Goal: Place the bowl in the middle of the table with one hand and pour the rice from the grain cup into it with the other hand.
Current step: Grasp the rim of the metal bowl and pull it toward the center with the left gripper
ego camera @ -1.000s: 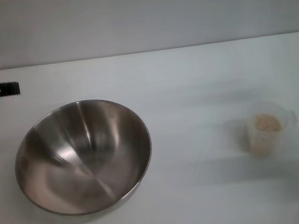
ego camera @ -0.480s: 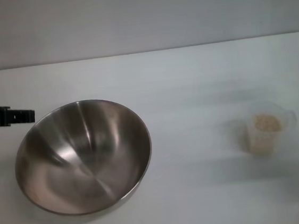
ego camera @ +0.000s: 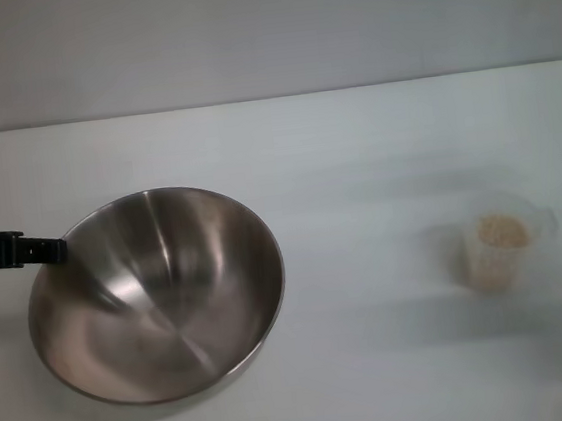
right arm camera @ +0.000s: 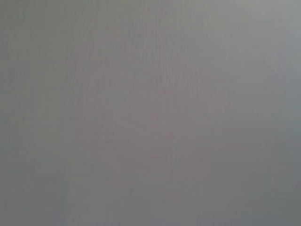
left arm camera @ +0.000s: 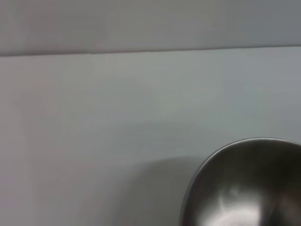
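The left gripper (ego camera: pixel 59 250) is reaching in at the upper left rim of the bowl (ego camera: pixel 159 294) (shiny, round, brushed steel); whether its claw is apart or together I cannot tell. The bowl is sitting left on the white table (ego camera: pixel 354 142), well apart from the clear grain cup (ego camera: pixel 501 243) holding beige rice (ego camera: pixel 502 231). The left wrist view is showing mostly empty white table, with part of the bowl at the lower right.

Your left gripper (ego camera: pixel 54 250): enters from left edge, extended horizontally, tip low and level. Finger state not discernible. Right arm: out of view.
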`<move>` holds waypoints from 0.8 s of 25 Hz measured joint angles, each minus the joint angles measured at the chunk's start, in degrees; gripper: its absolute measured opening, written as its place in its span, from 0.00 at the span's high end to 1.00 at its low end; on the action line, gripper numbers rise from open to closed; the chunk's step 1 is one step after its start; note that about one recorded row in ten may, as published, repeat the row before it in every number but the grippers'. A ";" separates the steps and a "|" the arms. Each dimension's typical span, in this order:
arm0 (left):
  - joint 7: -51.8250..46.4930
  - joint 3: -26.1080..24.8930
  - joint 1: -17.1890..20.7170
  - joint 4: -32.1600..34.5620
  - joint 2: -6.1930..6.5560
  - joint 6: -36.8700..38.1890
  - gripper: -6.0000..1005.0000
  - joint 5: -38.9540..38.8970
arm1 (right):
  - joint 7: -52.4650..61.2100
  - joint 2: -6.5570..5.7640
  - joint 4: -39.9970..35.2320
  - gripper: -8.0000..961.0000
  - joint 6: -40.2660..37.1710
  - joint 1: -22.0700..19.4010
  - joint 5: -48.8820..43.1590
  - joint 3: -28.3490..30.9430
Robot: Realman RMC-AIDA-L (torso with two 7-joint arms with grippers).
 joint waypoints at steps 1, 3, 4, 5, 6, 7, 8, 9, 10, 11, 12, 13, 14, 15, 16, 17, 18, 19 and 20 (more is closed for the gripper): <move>0.00 0.04 -0.02 0.69 -0.02 0.45 0.19 0.21 | 0.00 0.00 0.00 0.34 0.01 0.00 0.00 0.00; -0.01 0.06 -0.06 1.96 -0.02 1.48 0.19 0.49 | 0.00 0.00 0.00 0.34 0.02 0.02 0.00 0.00; -0.01 0.10 -0.09 2.49 -0.02 1.90 0.19 0.70 | 0.00 0.00 0.00 0.34 0.03 0.05 0.00 0.00; -0.02 0.24 -0.10 2.91 -0.03 2.35 0.19 1.00 | 0.00 0.00 -0.01 0.34 0.04 0.10 0.00 0.00; -0.04 0.46 -0.10 3.38 -0.05 2.90 0.19 1.44 | 0.00 0.00 -0.03 0.34 0.04 0.18 0.00 0.00; -0.06 0.82 -0.10 3.84 -0.09 3.47 0.19 1.83 | -0.01 0.00 -0.05 0.34 0.05 0.23 0.00 0.00; -0.07 1.25 -0.10 4.35 -0.13 4.00 0.19 2.19 | -0.01 0.00 -0.06 0.34 0.05 0.29 0.00 0.00; -0.07 1.64 -0.12 4.76 -0.17 4.44 0.19 2.47 | -0.01 0.00 -0.07 0.34 0.05 0.31 0.00 0.00; -0.07 2.02 -0.16 5.19 -0.20 4.78 0.19 2.76 | -0.02 0.00 -0.08 0.34 0.05 0.33 -0.01 0.00; -0.06 2.24 -0.21 5.47 -0.21 4.99 0.19 3.03 | -0.02 0.00 -0.08 0.34 0.05 0.35 -0.01 0.00; -0.05 2.37 -0.30 5.69 -0.21 5.21 0.19 3.41 | -0.02 0.00 -0.08 0.34 0.06 0.36 -0.01 0.00; -0.04 2.42 -0.36 5.88 -0.22 5.37 0.19 3.62 | -0.03 0.00 -0.08 0.34 0.09 0.36 -0.01 0.00; -0.04 2.43 -0.43 6.18 -0.21 5.55 0.19 3.95 | -0.03 0.00 -0.08 0.34 0.13 0.36 -0.01 0.00; -0.03 2.43 -0.54 6.50 -0.21 5.71 0.19 4.10 | -0.03 0.00 -0.08 0.34 0.16 0.37 -0.01 0.00; -0.03 2.44 -0.66 6.91 -0.21 5.80 0.19 4.24 | -0.03 0.00 -0.08 0.34 0.20 0.37 -0.01 0.00; -0.03 2.45 -0.77 7.21 -0.20 5.86 0.19 4.27 | -0.03 0.00 -0.08 0.34 0.24 0.37 -0.01 0.00; -0.01 2.49 -0.84 7.44 -0.20 5.94 0.19 4.29 | -0.03 0.00 -0.08 0.34 0.28 0.37 -0.01 0.00; 0.01 2.55 -0.92 7.70 -0.20 6.05 0.19 4.30 | -0.03 0.00 -0.09 0.34 0.30 0.37 -0.01 0.00; 0.03 2.59 -0.93 7.86 -0.19 6.12 0.19 4.30 | -0.03 0.00 -0.09 0.34 0.32 0.37 -0.01 0.00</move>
